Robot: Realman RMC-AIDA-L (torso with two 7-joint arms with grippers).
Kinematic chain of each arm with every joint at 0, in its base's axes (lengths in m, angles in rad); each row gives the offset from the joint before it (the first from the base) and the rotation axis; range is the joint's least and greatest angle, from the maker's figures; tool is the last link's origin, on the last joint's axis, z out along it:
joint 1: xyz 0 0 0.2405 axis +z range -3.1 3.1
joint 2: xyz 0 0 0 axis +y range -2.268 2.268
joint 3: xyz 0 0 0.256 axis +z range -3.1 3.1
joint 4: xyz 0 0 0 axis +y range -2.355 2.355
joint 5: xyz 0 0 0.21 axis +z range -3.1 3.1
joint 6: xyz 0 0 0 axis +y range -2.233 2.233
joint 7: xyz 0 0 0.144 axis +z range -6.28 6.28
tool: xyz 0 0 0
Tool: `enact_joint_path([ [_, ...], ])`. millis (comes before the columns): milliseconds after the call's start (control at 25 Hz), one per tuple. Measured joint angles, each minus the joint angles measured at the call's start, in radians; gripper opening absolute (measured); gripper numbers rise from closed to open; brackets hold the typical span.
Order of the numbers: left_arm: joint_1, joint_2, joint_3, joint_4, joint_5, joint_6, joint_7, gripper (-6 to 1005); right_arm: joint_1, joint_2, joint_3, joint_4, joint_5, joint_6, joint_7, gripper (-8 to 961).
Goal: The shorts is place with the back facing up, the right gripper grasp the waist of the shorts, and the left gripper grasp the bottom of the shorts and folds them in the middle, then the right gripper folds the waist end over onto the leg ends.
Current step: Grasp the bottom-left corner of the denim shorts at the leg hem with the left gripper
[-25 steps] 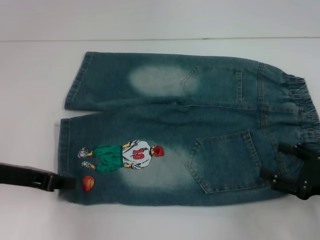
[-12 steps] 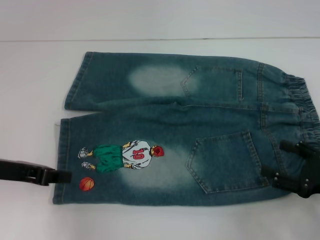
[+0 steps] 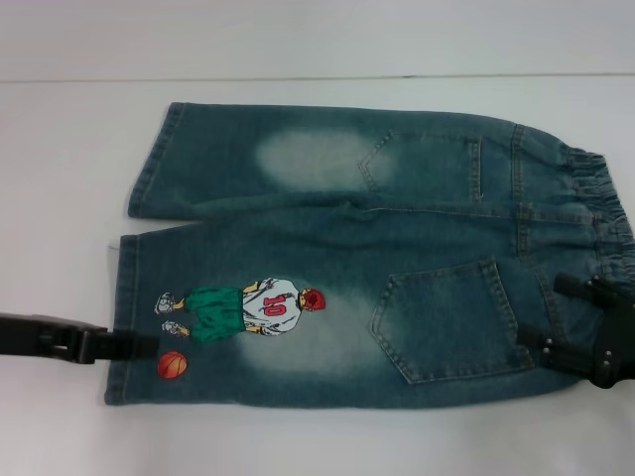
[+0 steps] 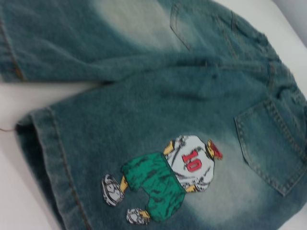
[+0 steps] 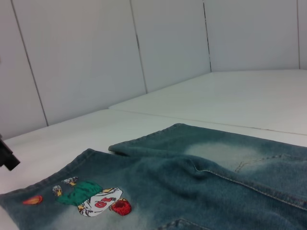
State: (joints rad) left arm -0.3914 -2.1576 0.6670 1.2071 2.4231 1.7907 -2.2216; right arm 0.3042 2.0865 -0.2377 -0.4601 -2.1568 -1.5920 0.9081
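The white table [image 3: 60,198] has the blue jean shorts [image 3: 397,238] lying flat on it, pockets up. The right gripper [image 3: 573,332] hovers over the waist end with its fingers spread wide. The left gripper [image 3: 139,345] is just above the leg hem by the little basketball [image 3: 173,365]; I cannot tell if its fingers are opening.

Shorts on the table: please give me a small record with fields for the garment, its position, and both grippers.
garment: denim shorts, lying flat, back pockets facing up
print: basketball player figure with an orange ball on the near leg
waist: elastic waistband on the robot's right
legs: hems on the robot's left, not yet folded
left gripper: left gripper at the near leg's hem, beside the ball
right gripper: right gripper over the near waist corner, fingers spread
surface: white table
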Motion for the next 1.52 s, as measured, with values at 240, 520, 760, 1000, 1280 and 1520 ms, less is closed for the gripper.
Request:
enact_joint_path([
  [240,-0.012,0.013,-0.046,-0.017,-0.019,0.052,0.006,400,0.000,0.000,0.000,0.001,0.000,0.004,0.000,946],
  [520,-0.011,0.067,-0.069,-0.139,-0.021,0.019,0.009,720,-0.002,0.000,0.000,0.002,0.000,0.006,0.000,945],
  [760,-0.007,0.113,-0.076,-0.258,-0.021,-0.040,0.011,890,-0.002,0.000,0.000,0.003,0.000,0.006,-0.001,945],
  [1000,-0.008,0.119,-0.064,-0.289,0.004,-0.083,0.009,885,-0.002,0.000,0.000,0.004,0.000,0.005,-0.002,946],
  [1280,-0.015,0.116,-0.063,-0.301,0.054,-0.109,0.002,885,-0.002,0.000,0.002,0.001,0.000,0.001,-0.002,946],
  [1520,-0.026,0.109,-0.064,-0.303,0.072,-0.105,-0.001,885,-0.004,0.001,0.002,0.001,0.000,0.000,-0.002,946],
])
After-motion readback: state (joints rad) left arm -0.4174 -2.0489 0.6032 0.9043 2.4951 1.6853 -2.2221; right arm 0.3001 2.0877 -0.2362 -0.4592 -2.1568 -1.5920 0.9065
